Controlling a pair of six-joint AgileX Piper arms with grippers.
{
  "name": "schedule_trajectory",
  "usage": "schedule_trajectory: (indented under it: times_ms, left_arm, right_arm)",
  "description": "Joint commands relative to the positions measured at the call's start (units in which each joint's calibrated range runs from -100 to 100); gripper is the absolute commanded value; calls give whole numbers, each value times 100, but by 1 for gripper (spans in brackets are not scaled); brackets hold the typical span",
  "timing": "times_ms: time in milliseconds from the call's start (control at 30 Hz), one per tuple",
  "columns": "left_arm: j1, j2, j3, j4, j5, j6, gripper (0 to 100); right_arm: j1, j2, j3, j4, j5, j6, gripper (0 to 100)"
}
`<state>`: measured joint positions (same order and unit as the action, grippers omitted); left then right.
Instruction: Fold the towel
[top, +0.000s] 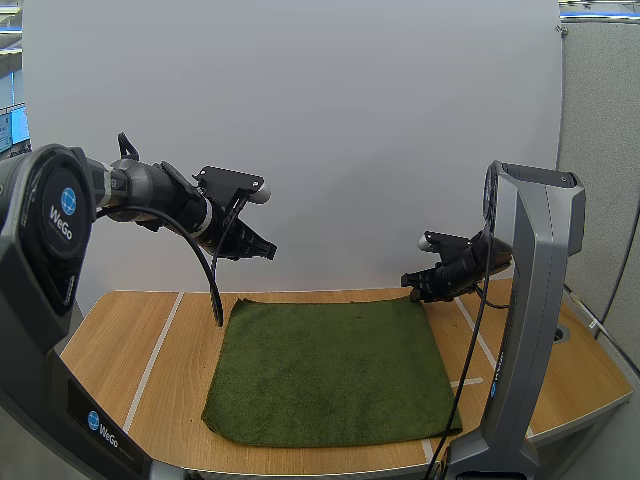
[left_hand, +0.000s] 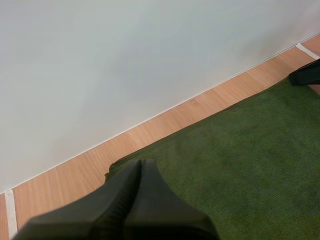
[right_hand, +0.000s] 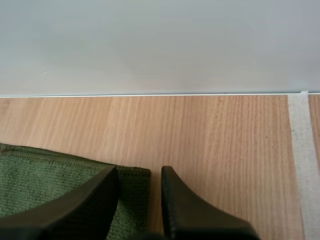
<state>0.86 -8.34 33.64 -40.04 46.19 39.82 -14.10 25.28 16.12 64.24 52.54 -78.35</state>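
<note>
A green towel (top: 330, 365) lies spread flat on the wooden table (top: 115, 350). My left gripper (top: 264, 248) hangs in the air above the towel's far left corner; in the left wrist view its fingers (left_hand: 141, 172) lie together as one dark wedge over that corner of the towel (left_hand: 240, 165), shut on nothing. My right gripper (top: 410, 285) is low at the far right corner. In the right wrist view the right gripper (right_hand: 139, 172) stands open, its tips apart on either side of the corner of the towel (right_hand: 45, 175). The right gripper (left_hand: 306, 74) also shows at the towel's far corner.
White tape lines (top: 155, 350) cross the bare wood left and right of the towel. A white wall (top: 330, 120) stands close behind the table's far edge. The right arm's grey base column (top: 525, 330) rises at the front right.
</note>
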Motion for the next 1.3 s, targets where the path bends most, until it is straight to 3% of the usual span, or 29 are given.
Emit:
schedule_trajectory:
  times_ms: [0, 300, 400, 533, 567, 900, 1267]
  left_arm:
    - [4, -47, 27, 2, 106, -19, 0]
    - [4, -47, 27, 2, 104, -54, 0]
    - [4, -47, 27, 2, 104, -54, 0]
    - [4, -47, 27, 16, 104, -88, 0]
    - [4, -47, 27, 53, 104, -116, 0]
    - [4, -235, 27, 145, 107, -282, 0]
    - [4, -1037, 27, 172, 182, -355, 0]
  right_arm:
    - [9, 79, -36, 64, 206, -19, 48]
    - [18, 193, -36, 64, 414, -19, 48]
    - [18, 193, -36, 53, 587, -19, 43]
    - [18, 193, -36, 24, 872, -4, 5]
    - [18, 193, -36, 9, 890, 13, 0]
    - [11, 119, -36, -238, 1451, 44, 0]
    - [11, -778, -36, -238, 2111, 10, 0]
